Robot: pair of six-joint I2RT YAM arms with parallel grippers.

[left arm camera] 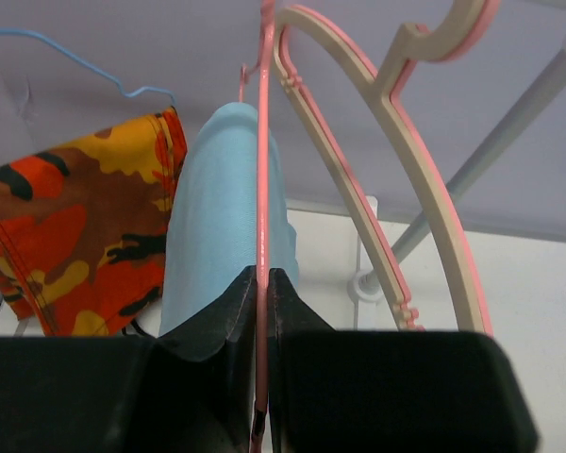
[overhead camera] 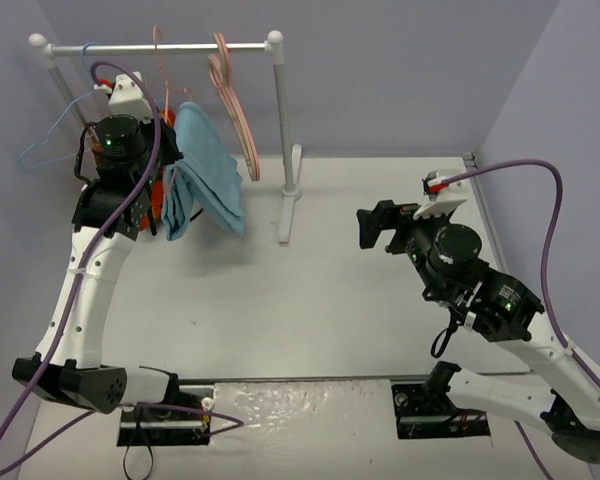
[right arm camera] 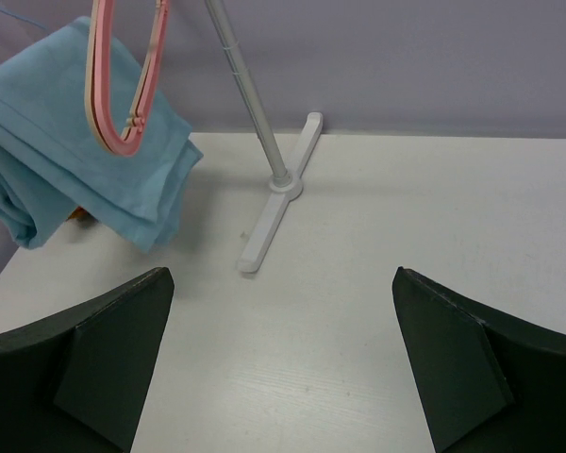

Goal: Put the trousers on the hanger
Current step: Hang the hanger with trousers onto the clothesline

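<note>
The light blue trousers [overhead camera: 206, 170] hang folded in the air beside the rack, draped over the thin salmon-pink wire hanger [left arm camera: 261, 170]. In the left wrist view my left gripper [left arm camera: 261, 276] is shut on that wire, which runs straight up between the two black fingers, with the trousers [left arm camera: 217, 217] just behind it. The hanger's wire [overhead camera: 159, 60] rises to the rack's rail [overhead camera: 180, 46]. My right gripper [overhead camera: 374, 226] is high over the table at the right, open and empty [right arm camera: 283, 283]. It faces the trousers [right arm camera: 66, 160].
An orange, red and yellow patterned cloth [left arm camera: 75, 226] hangs left of the trousers. Thick pink and beige hangers [overhead camera: 235, 110] and a blue wire hanger [overhead camera: 48, 140] hang on the rail. The white rack's post and foot [right arm camera: 275, 193] stand on the table [overhead camera: 330, 300].
</note>
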